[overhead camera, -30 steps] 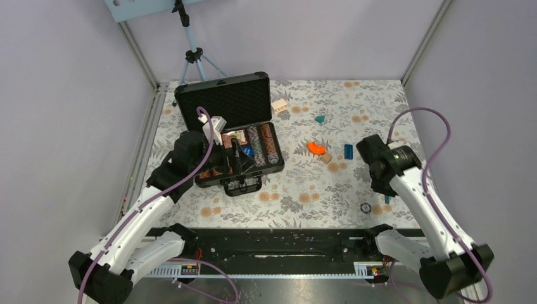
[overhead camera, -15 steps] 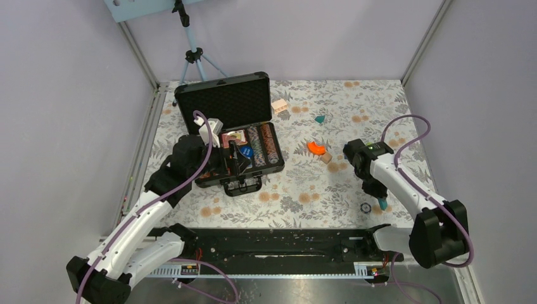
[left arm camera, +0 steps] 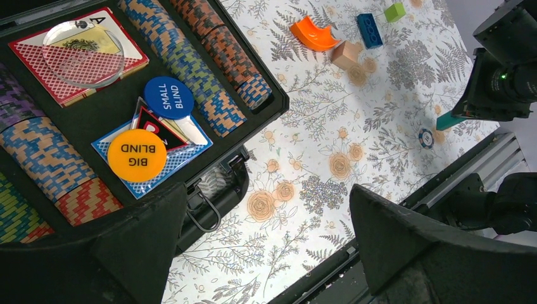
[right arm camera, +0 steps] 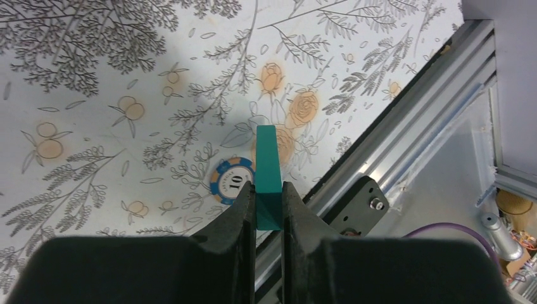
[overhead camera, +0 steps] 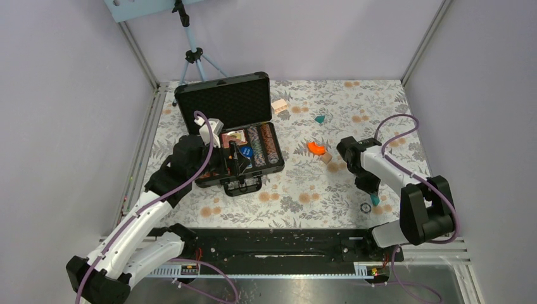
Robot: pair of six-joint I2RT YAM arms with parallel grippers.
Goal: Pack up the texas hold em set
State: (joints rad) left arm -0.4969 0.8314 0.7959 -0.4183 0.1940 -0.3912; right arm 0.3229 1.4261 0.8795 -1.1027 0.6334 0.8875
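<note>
1. Right gripper (right arm camera: 268, 189) is clamping a flat teal block (right arm camera: 266, 158) at the table's near edge. A loose blue-striped poker chip (right arm camera: 232, 181) is lying on the floral cloth (right arm camera: 95, 95) just beside it.
2. Left gripper (left arm camera: 267, 190), jaws wide apart and empty, is hovering over the near rim of the black textured briefcase (left arm camera: 275, 107).
3. It is holding rows of striped chips (left arm camera: 190, 63), a red card deck (left arm camera: 31, 54) under a clear disc (left arm camera: 82, 54), a blue round disc (left arm camera: 168, 97) and an orange round disc (left arm camera: 137, 155).
4. Foam-lined lid (overhead camera: 221, 101) is standing open behind.

Lilac walls (overhead camera: 63, 95), floral tablecloth (overhead camera: 304, 183), tripod (overhead camera: 193, 56)
</note>
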